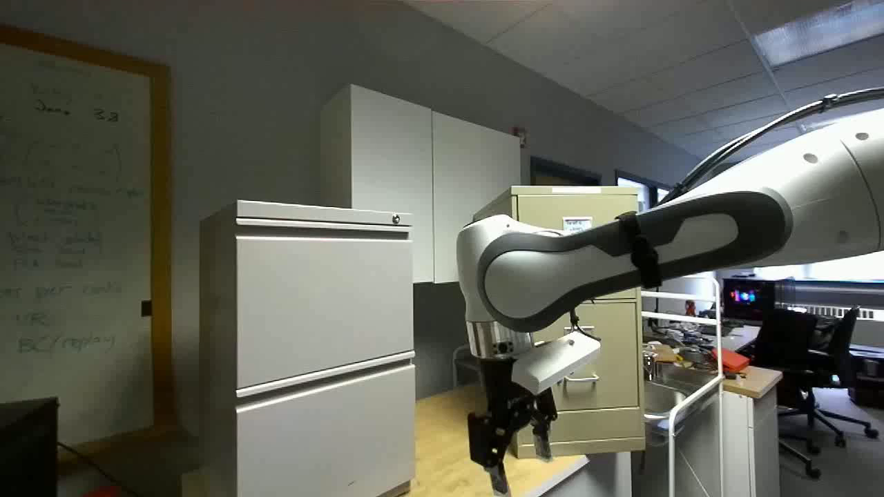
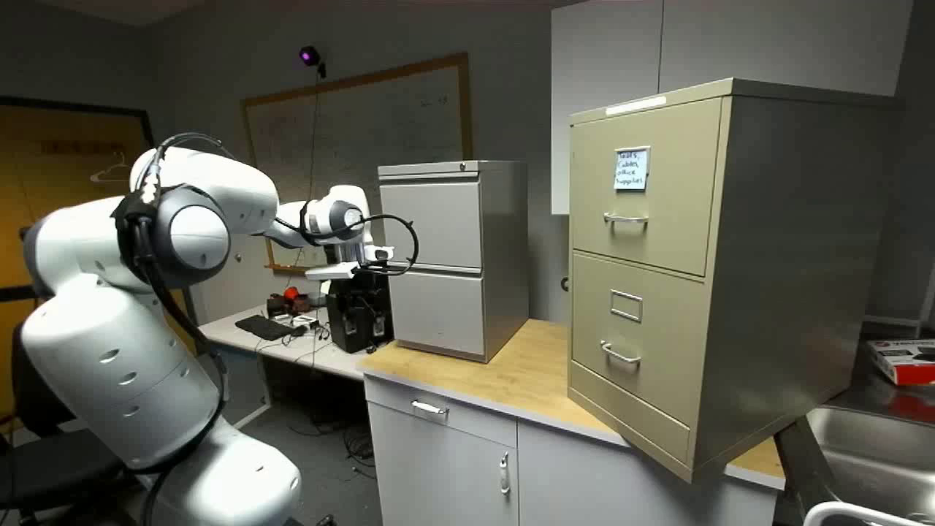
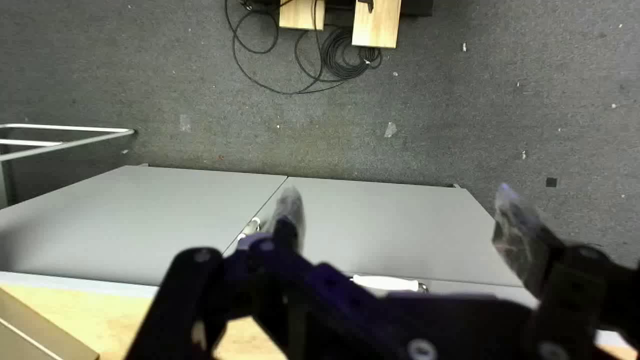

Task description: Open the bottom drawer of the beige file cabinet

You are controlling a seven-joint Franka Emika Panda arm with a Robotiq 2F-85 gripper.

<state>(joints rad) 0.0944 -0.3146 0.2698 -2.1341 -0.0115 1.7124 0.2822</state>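
The beige file cabinet (image 2: pixel 789 256) stands on the wooden counter. Its bottom drawer (image 2: pixel 668 340) is shut, with a silver bar handle (image 2: pixel 620 353) and an empty label frame. The drawer front also shows in an exterior view (image 1: pixel 618 352), partly behind the arm, with its handle (image 1: pixel 582 379) visible. The upper drawer with the label card is shut. My gripper (image 1: pixel 521 467) points down in front of the cabinets, apart from the handle. In the wrist view the gripper (image 3: pixel 400 197) is open, with nothing between the fingers. A corner of the beige cabinet (image 3: pixel 30 332) shows at lower left.
A pale grey two-drawer cabinet (image 2: pixel 431 307) stands beside it on the wooden counter (image 2: pixel 526 365). Grey cupboard doors with handles are below the counter. A sink (image 2: pixel 876 446) and a white rail (image 1: pixel 673 435) are beyond the beige cabinet. A white cupboard (image 1: pixel 394 152) hangs behind.
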